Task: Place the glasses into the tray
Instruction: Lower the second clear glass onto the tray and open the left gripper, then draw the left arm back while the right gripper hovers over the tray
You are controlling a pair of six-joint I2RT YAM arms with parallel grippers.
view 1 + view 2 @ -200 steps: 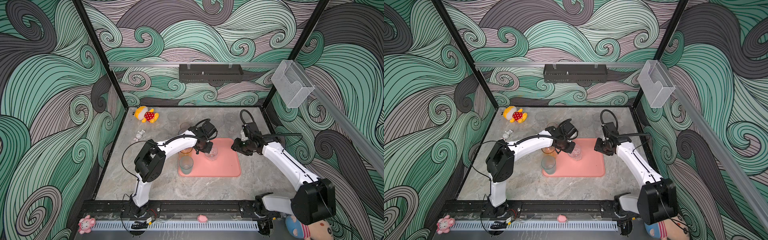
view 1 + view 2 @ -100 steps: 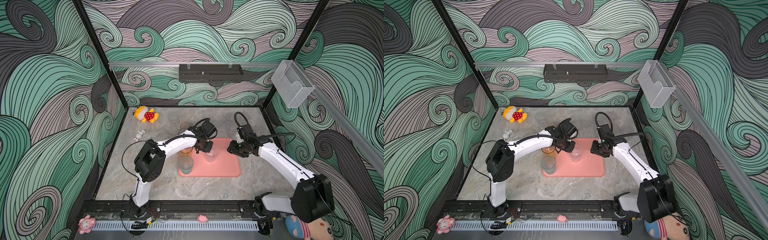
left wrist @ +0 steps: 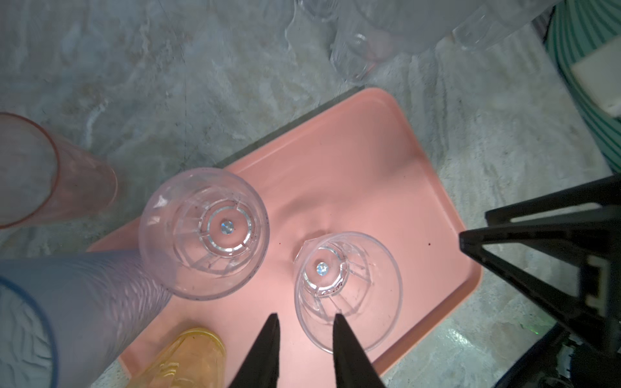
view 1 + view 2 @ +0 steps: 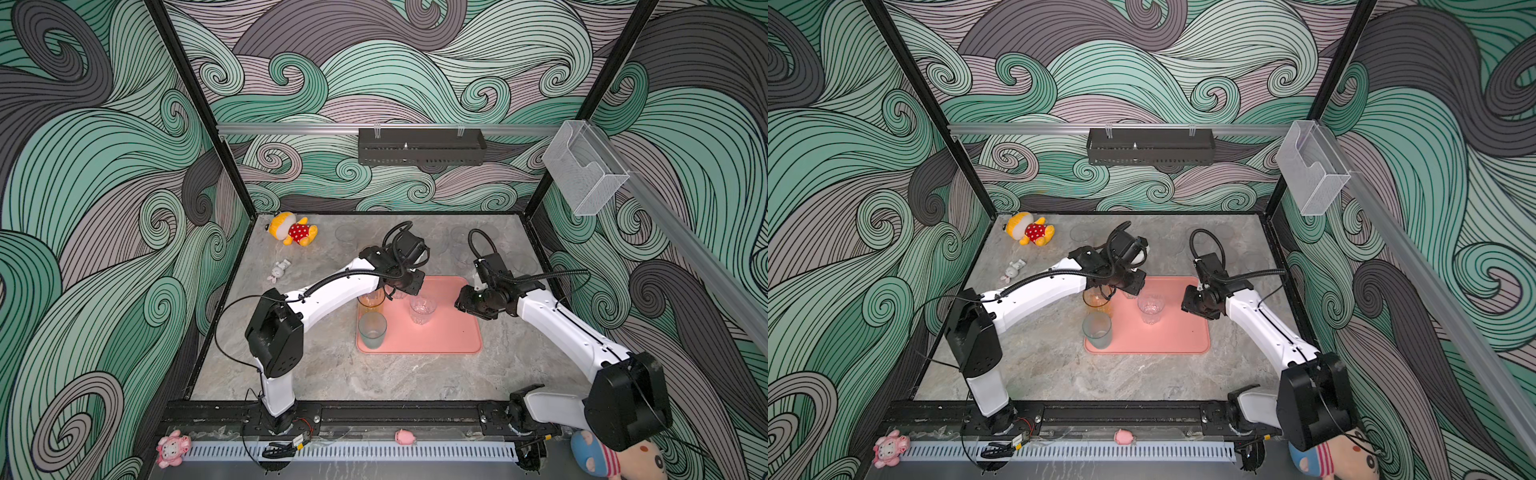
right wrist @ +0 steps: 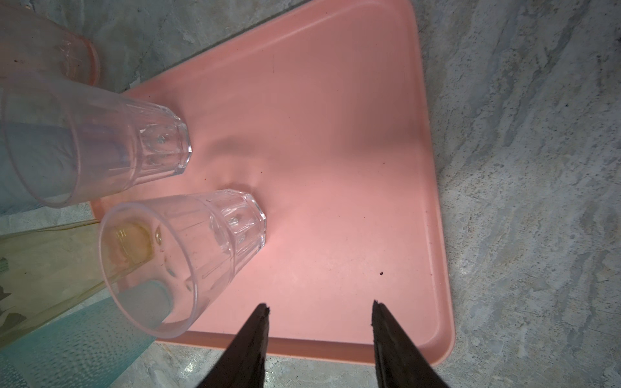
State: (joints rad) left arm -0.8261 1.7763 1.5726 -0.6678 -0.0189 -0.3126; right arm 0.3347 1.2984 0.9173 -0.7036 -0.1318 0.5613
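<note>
Left claw (image 3: 305,315) just loosened, right claw (image 5: 320,304) spread too; left wrist view shows a second clear glass (image 3: 347,292) in the tray (image 3: 369,168), half-hidden overhead.

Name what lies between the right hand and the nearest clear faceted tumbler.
Only bare salmon-pink rectangular tray between right hand and clear faceted tumbler; right wrist view shows it.

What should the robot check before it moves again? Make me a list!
1. Jaws of the left gripper apart: ok.
2. That gripper clear of the small clear glass: cannot tell; one tip overlaps its rim.
3. That glass upright in the tray: ok.
4. The right gripper open and empty: ok.
5. Every glass in the tray: not ok; a pink glass stands on the table.
</note>
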